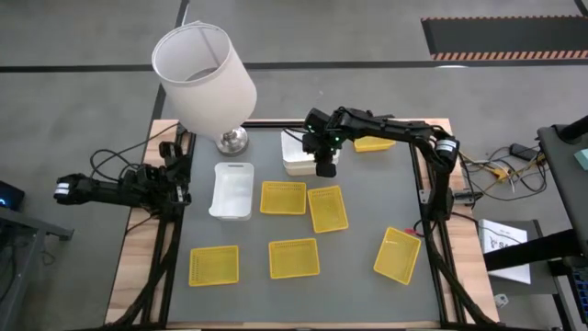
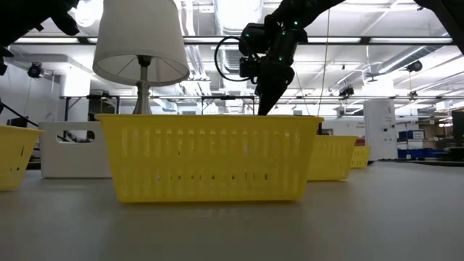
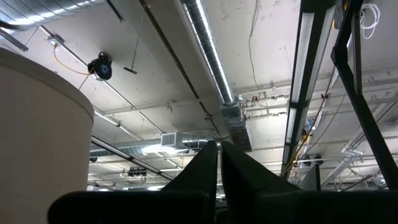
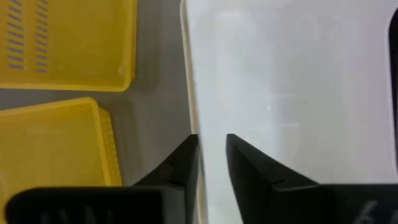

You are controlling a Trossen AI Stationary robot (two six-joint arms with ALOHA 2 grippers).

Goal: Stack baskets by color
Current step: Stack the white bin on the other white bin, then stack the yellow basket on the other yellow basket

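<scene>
Front basket: yellow, nearest the low camera, upright on the desk, alone, nothing stacked in it.
White baskets: at the back of the desk, just beside the lamp base, directly below the right end effector. They are a nested pair.
Right end effector: fingers pointing down at the basket's long rim, standing apart with a visible gap. The rim lies against one finger and is not pinched, so the state is open, holding nothing.
Step in hand (judged): work at the white rim, either taking a grip or letting go. The pictures do not settle which.
Procedure, grip: keep one finger inside the wall and one outside, lower until the rim sits deep between the pads, then close. Lift straight up, level.
Procedure, release: spread fully before rising, so the thin wall does not drag upward with a finger.
Third white basket: well apart, toward the left side. It is the likely partner for the white stack. Align long sides before nesting.
Yellow baskets: two lie near the right end effector. Route any carry above them.
Hazard: lamp stands close. Keep the arm's swing away from its shade.
Left end effector: closed, empty, parked at the desk's left edge, pointing up.
</scene>
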